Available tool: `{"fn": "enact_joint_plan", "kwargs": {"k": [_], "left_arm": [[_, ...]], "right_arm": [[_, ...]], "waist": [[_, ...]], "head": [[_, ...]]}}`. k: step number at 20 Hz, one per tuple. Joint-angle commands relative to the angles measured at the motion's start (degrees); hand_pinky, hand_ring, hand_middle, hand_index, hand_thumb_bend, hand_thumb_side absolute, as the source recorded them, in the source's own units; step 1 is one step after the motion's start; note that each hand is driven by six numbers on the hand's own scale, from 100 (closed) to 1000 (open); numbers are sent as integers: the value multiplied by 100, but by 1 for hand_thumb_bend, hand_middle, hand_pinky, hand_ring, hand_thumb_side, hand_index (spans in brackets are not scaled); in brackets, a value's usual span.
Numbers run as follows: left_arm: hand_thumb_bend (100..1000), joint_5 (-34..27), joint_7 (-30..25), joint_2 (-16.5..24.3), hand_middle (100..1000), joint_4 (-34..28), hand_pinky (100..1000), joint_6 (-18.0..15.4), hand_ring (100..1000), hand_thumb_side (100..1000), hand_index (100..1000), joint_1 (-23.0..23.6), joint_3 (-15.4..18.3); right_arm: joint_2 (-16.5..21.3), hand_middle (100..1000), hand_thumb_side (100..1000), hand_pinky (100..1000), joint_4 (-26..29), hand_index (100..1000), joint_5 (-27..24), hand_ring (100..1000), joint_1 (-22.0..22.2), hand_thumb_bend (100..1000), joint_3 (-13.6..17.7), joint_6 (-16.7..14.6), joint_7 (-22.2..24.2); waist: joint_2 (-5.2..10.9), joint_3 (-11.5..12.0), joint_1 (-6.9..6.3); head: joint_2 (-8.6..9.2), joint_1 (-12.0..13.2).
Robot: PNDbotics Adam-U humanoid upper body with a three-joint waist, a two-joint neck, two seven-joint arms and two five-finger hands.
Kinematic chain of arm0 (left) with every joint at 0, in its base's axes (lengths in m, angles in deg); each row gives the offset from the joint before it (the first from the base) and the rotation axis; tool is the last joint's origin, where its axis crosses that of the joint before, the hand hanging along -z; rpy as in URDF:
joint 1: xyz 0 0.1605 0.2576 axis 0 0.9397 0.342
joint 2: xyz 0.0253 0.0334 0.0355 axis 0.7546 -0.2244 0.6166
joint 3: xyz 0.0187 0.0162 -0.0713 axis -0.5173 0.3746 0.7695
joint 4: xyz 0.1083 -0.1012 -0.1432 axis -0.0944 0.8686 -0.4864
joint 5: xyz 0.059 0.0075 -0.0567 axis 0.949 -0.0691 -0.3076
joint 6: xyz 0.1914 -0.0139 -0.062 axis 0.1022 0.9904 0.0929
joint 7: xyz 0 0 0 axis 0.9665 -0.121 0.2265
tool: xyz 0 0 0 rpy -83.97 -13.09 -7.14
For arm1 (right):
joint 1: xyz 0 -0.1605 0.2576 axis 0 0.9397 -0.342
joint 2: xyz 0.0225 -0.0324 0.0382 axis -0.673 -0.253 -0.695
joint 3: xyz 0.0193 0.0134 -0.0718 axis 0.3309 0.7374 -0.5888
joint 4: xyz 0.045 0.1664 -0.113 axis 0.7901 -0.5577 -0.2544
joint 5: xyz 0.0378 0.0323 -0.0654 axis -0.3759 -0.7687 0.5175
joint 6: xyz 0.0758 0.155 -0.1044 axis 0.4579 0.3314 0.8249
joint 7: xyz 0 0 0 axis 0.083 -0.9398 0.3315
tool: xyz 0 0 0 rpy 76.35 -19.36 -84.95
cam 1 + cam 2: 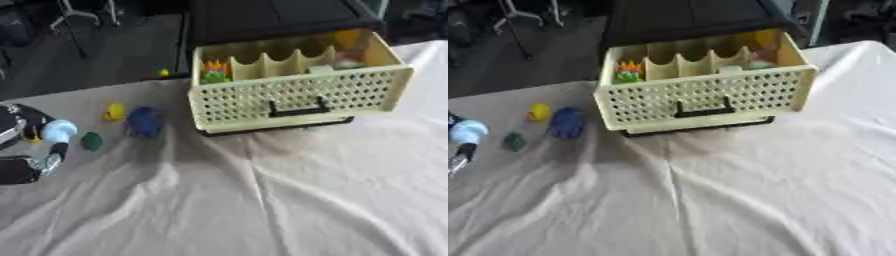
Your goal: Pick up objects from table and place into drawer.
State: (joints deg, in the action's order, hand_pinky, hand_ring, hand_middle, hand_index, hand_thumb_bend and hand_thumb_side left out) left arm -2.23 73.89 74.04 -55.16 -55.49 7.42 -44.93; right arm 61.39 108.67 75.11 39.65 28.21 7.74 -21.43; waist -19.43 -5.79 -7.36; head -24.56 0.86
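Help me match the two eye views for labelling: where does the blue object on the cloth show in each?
Left eye view: blue object, left of centre, beside the yellow object.
Right eye view: further left, same neighbours.
Shared landmark: the drawer's black handle, right of it in both.

Loads of open cloth (289, 200) in front and to the right of the drawer (297, 95) — nothing sits on it, only wrinkles. The crowded bit is the left side: a blue object (143, 121), a yellow one (115, 111) and a green one (92, 141) are bunched near each other between the drawer's left front corner and the left hand (35, 145) at the left edge. The drawer is pulled out and open from above, but wavy dividers (280, 62) split it up, and a colourful toy (214, 71) fills the left compartment — something else sits in the right end.
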Motion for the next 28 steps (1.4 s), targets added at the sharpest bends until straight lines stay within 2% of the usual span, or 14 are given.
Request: {"fn": "enact_joint_plan", "kwargs": {"k": [1,9,18,28], "left_arm": [[100,-189,-144,168,528,-182,513,-45,567,667,772,-370,-1],[100,-393,-511,-324,522,12,505,-164,557,673,772,-1456,-268],[100,-297,-556,-1040,510,761,489,-418,545,719,778,-2338,-413],[100,-141,-370,-1619,502,1485,478,-680,537,750,781,-2794,-374]], "right_arm": [[192,728,939,774,76,809,-90,755,4,100,-18,-8,10],[281,726,943,775,76,808,-263,755,25,100,-80,-8,139],[308,725,949,779,76,808,-377,756,-64,100,-160,2,292],[334,724,960,784,76,809,-566,756,-274,100,-240,143,474]], "waist": [[165,-22,6],[260,-206,-97],[225,-490,-278],[151,-849,-459]], "head": [[-16,-37],[-83,54],[-78,222],[21,405]]}}
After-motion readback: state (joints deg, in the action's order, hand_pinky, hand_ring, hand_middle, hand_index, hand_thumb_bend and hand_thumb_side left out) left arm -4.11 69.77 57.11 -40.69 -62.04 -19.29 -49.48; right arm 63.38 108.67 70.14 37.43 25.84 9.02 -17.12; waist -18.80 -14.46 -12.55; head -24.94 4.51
